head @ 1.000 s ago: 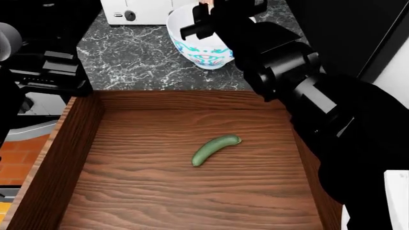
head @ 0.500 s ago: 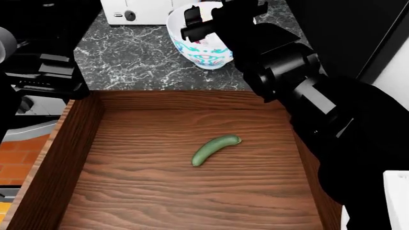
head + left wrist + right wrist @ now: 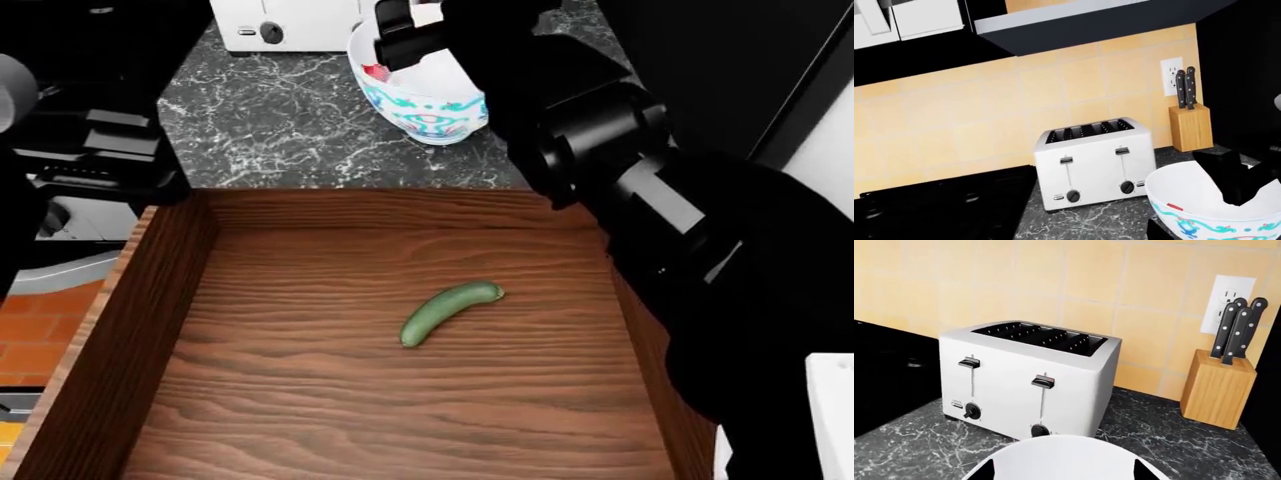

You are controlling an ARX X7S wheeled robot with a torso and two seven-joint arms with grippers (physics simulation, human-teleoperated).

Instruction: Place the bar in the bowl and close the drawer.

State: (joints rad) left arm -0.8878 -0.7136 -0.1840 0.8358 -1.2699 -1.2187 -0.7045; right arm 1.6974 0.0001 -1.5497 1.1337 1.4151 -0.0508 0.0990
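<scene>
Our drawer (image 3: 387,400) sits pulled wide open, with a green cucumber (image 3: 450,309) lying mid-floor. Our right arm reaches over the marble counter (image 3: 287,120); its right gripper (image 3: 400,35) hovers over the bowl (image 3: 427,105), jaws spread, nothing held. A small red bar (image 3: 378,72) lies inside the bowl at the rim. Toaster (image 3: 1029,377) stands behind the bowl. We can't tell the left gripper's state.

No words, brands or numbers can be read anywhere; the small mark by the toaster (image 3: 1029,381) dial is too blurred.
</scene>
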